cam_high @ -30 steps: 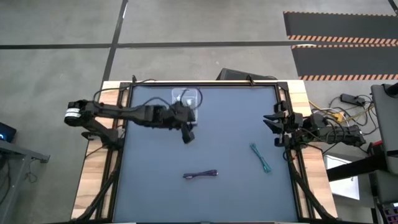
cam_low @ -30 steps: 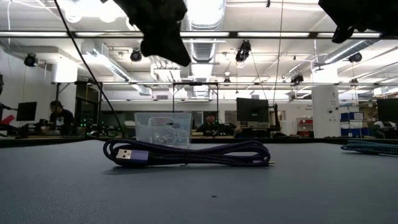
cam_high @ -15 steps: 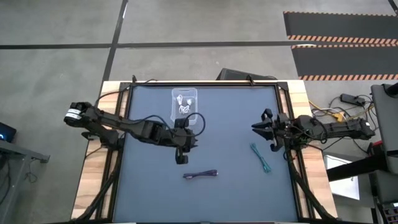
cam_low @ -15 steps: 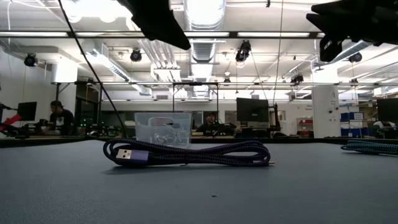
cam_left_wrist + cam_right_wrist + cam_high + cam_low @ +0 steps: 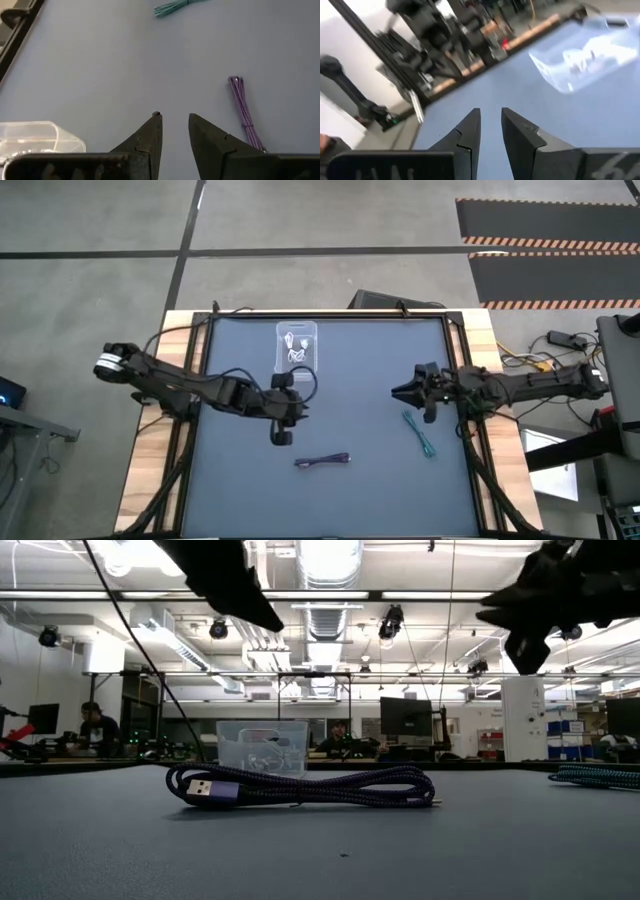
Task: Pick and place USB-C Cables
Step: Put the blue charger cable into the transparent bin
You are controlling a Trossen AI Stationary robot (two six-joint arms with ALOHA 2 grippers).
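Clearly two white cables already lie in the bin at the far edge of the table, so the job looks about half done, with the purple cable and the teal cable left on the mat.

The step in hand appears to be the approach to a pick. The left gripper hangs above the mat, between the bin and the purple cable, with nothing in it; in its wrist view the fingers stand a narrow gap apart and bare mat shows between them. The purple cable lies near it, toward the front edge and a little to the robot's right, gathered in a loose bundle on the table.

The right gripper is likewise empty, its fingers slightly parted, and it points toward the table's middle. The teal cable lies just beside it on the front side, running diagonally.

Next, the right gripper probably needs to shift forward over the teal bundle's middle, widen its fingers, and descend to the mat so they straddle the strands.
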